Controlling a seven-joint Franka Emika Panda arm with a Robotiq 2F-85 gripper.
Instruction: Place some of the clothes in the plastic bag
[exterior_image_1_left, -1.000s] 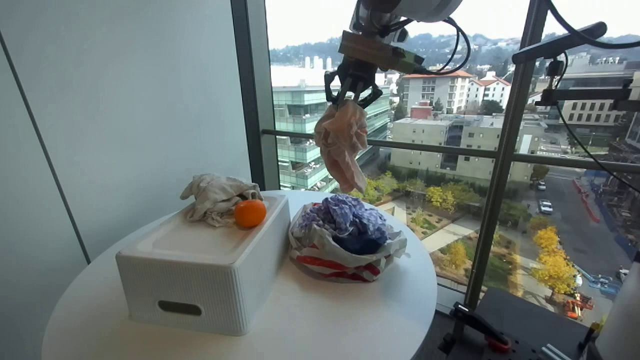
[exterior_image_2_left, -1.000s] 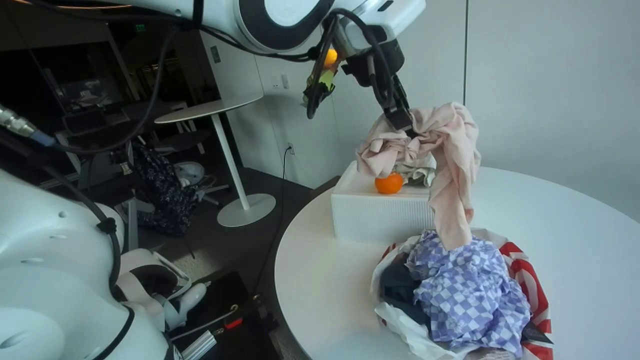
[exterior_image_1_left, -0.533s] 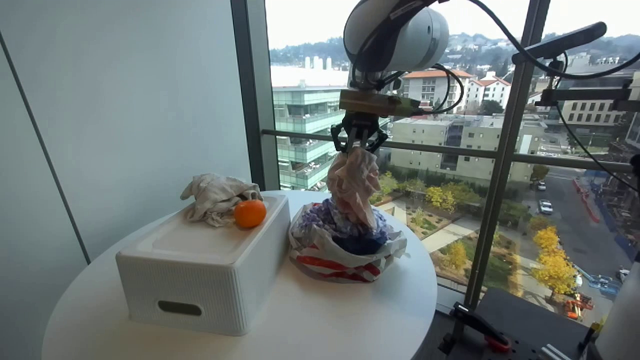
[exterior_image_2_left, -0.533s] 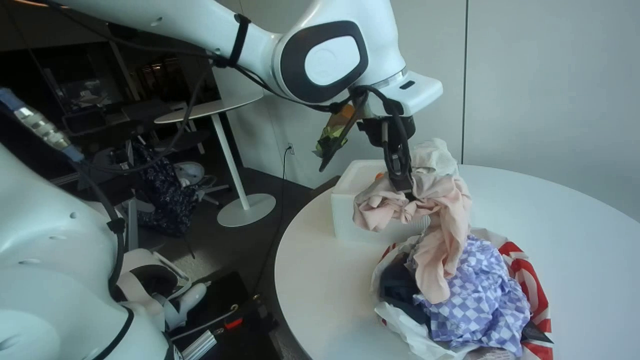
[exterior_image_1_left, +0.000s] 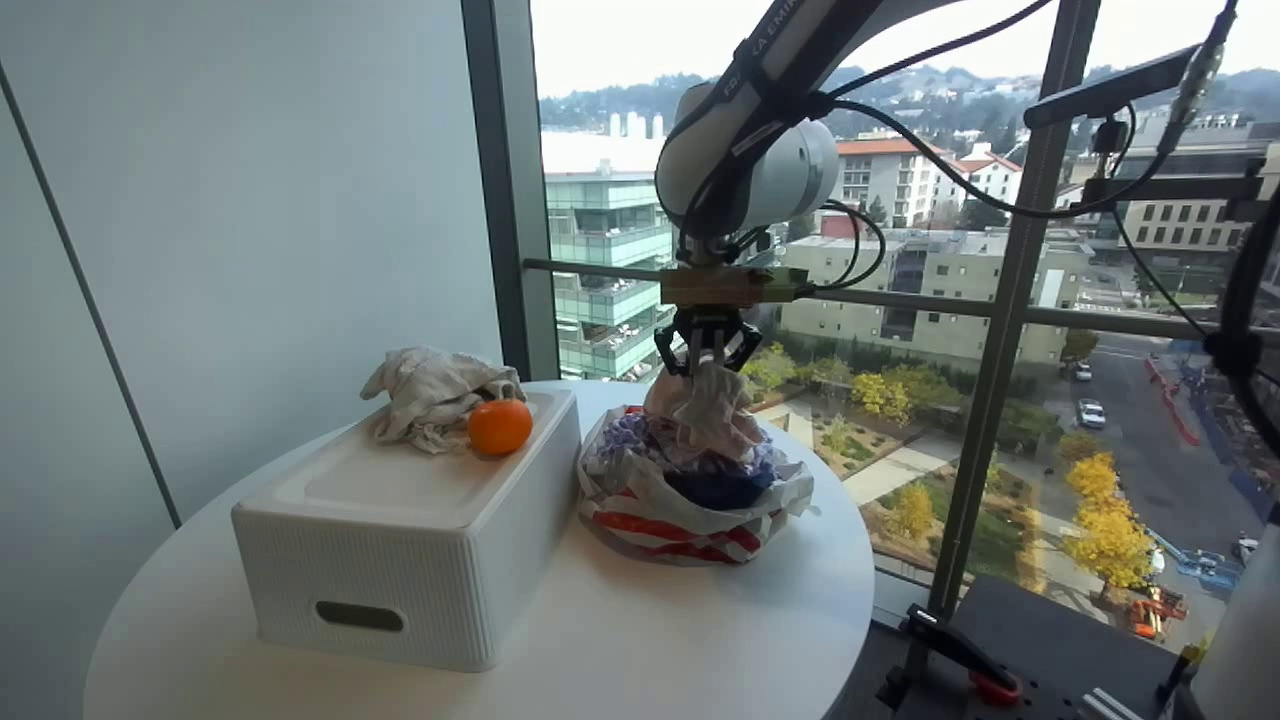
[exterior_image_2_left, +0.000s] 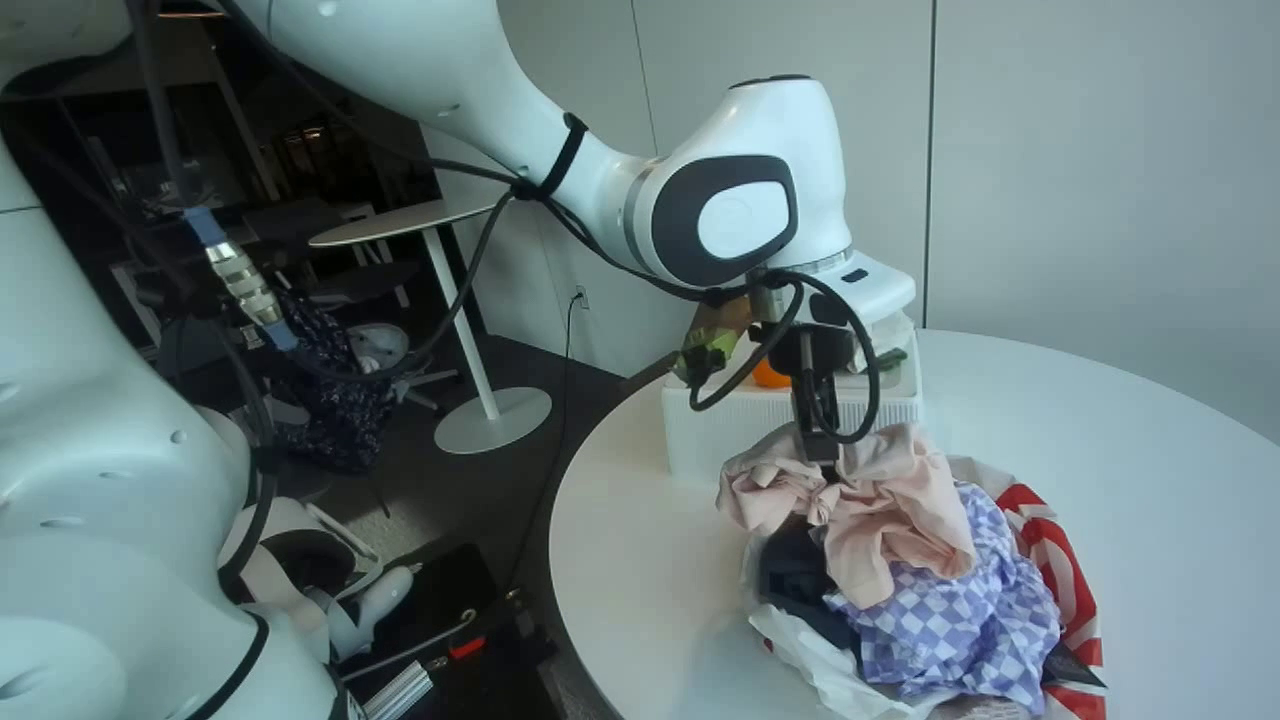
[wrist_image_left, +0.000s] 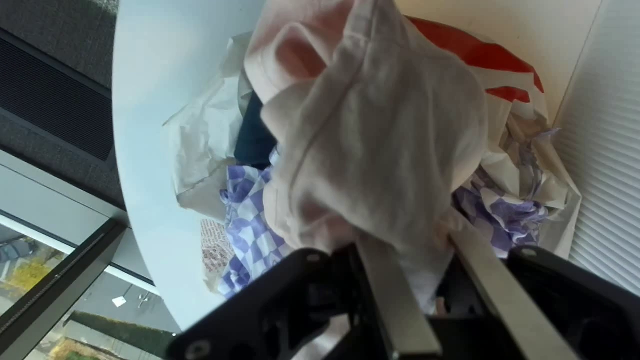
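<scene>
Holding a pink cloth (exterior_image_2_left: 900, 520) at the mouth of the plastic bag (exterior_image_1_left: 690, 540)

Gripper (wrist_image_left: 411, 240): fingers drawn in, pinching the cloth's bunched middle. Folds droop to both sides. We see lower ones overlap the purple checked cloth (exterior_image_2_left: 945, 640) in the bag, a dark cloth (exterior_image_2_left: 800, 580) beside it; contact likely, though we can't be sure.

Handling: we expect light, limp, soft stuff, nothing to break, little slip. The middle gather seems a sound hold; loose ends could swing and catch on the rim. In an exterior view the left fold (exterior_image_2_left: 765, 495) hangs by the far left rim, so we'd tuck that inward before letting go.

Room, from an exterior view: the white box (exterior_image_1_left: 390, 560) stands just left of the bag, an orange fruit (exterior_image_1_left: 500, 427) and a pale cloth (exterior_image_1_left: 430, 400) on top. The round table (exterior_image_1_left: 640, 640) ends right of the bag; its top stretches on nearward. Straight up looks the safest exit.
</scene>
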